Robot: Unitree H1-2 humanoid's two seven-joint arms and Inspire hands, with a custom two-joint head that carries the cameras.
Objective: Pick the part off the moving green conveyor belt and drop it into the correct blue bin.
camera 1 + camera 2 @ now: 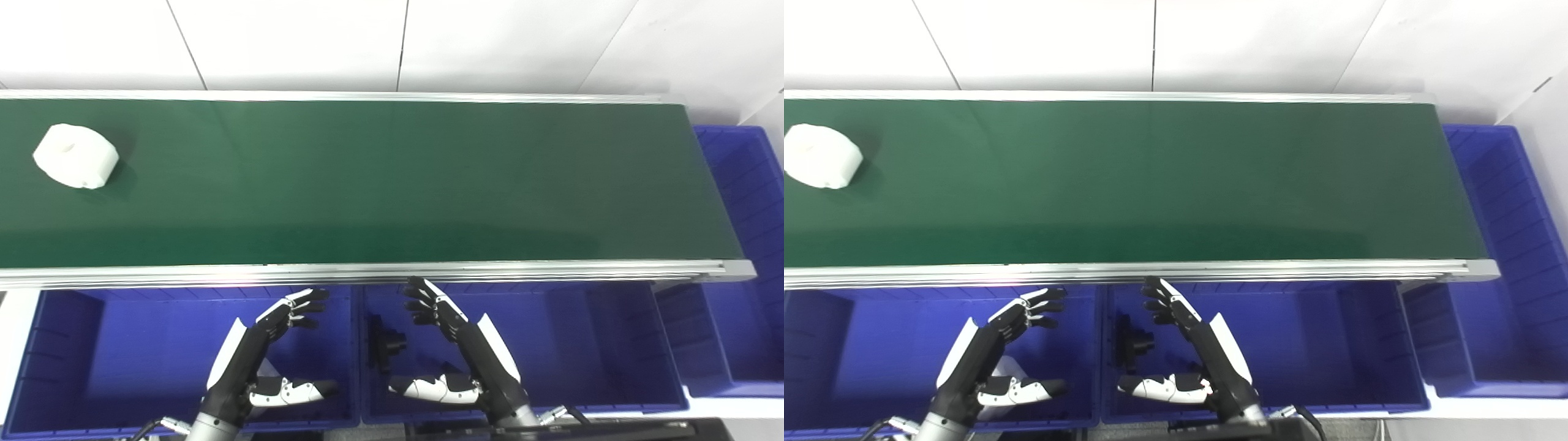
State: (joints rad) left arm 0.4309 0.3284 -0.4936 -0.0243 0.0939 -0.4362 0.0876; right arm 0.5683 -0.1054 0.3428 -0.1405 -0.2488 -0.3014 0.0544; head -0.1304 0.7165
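Note:
A white round part [76, 155] with a small hole in its top lies on the green conveyor belt [392, 184] at the far left. Below the belt's near rail, my left hand [269, 352] hovers open over the left blue bin [55, 361], fingers spread and holding nothing. My right hand [453, 349] is likewise open over the middle blue bin [588, 349]. Both hands are far from the part. A black part [383, 349] lies in the middle bin near its left wall. Something white [1007, 367] shows in the left bin under my left hand.
A third blue bin [747, 245] stands at the belt's right end. Aluminium rails [367, 272] run along both long sides of the belt. Behind it is a white tiled wall.

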